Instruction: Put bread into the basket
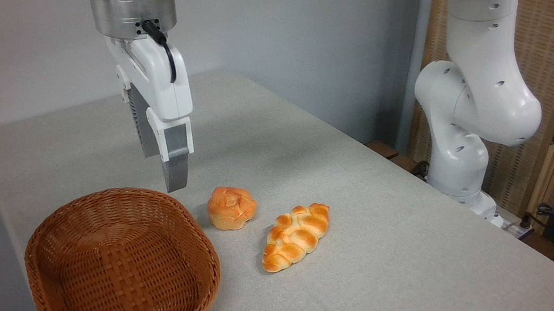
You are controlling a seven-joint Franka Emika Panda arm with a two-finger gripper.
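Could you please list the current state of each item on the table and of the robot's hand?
Small round golden-orange bun: upright on the table, outside the basket, ungrasped.
Long braided oval loaf: flat on the table, right of the bun, apart from it.
Round reddish-brown wicker basket: upright, empty.
Robot hand: raised above the table left of the bun, holding nothing; finger gap hidden from this angle.

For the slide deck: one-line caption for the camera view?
Empty hand hovers behind basket, left of bun and braided loaf.
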